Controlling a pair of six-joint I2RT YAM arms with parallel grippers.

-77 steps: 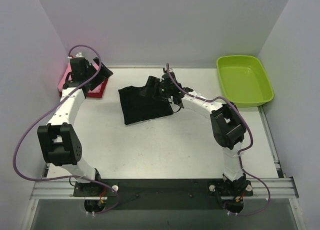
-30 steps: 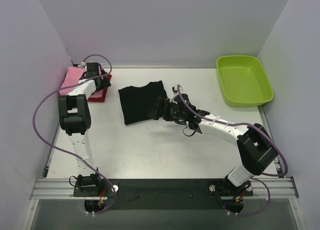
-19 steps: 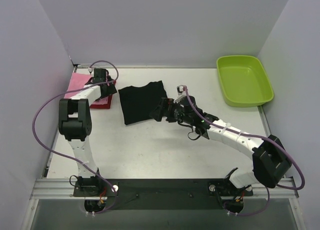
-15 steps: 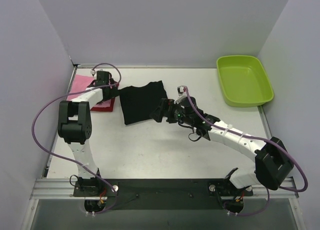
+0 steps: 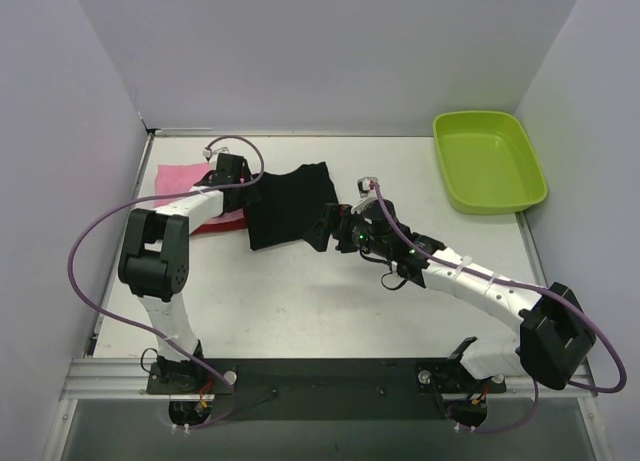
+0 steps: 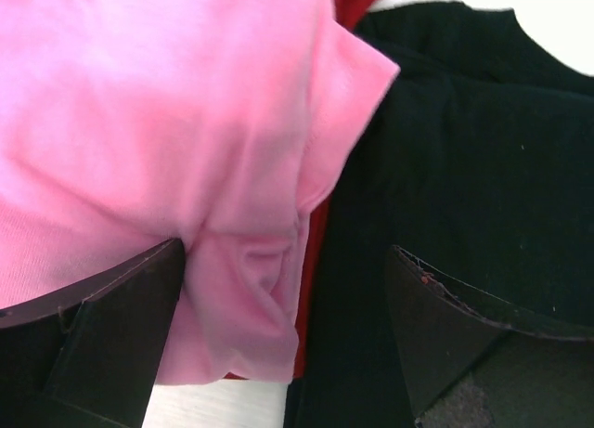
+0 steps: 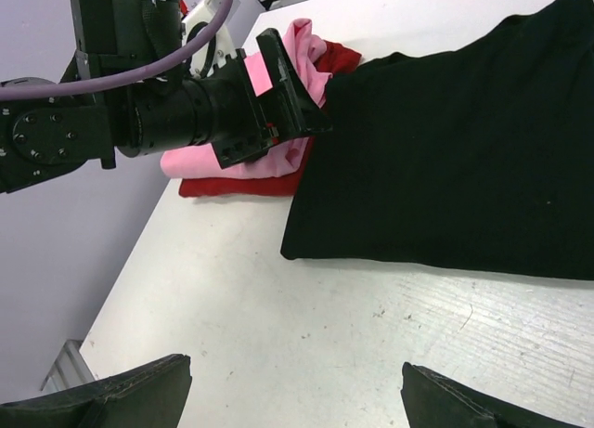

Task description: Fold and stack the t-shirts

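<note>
A folded black t-shirt (image 5: 290,203) lies at the middle back of the table. To its left a pink t-shirt (image 5: 175,181) rests on a dark red t-shirt (image 5: 228,221). My left gripper (image 5: 243,186) is open and low over the seam where the pink shirt (image 6: 167,149), a red strip (image 6: 316,261) and the black shirt (image 6: 464,149) meet; its fingers (image 6: 102,326) hold nothing. My right gripper (image 5: 322,233) is open just off the black shirt's near right edge. In the right wrist view it (image 7: 292,400) hovers above bare table, facing the black shirt (image 7: 464,159) and the left gripper (image 7: 269,103).
A lime-green plastic tub (image 5: 490,161) stands at the back right corner. Pale walls close in the table (image 5: 300,301) on the left, back and right. Cables loop from both arms.
The left gripper has swung right, off the pink and red stack to the black shirt's left edge. The right gripper has drawn back off the black shirt toward the near side.
</note>
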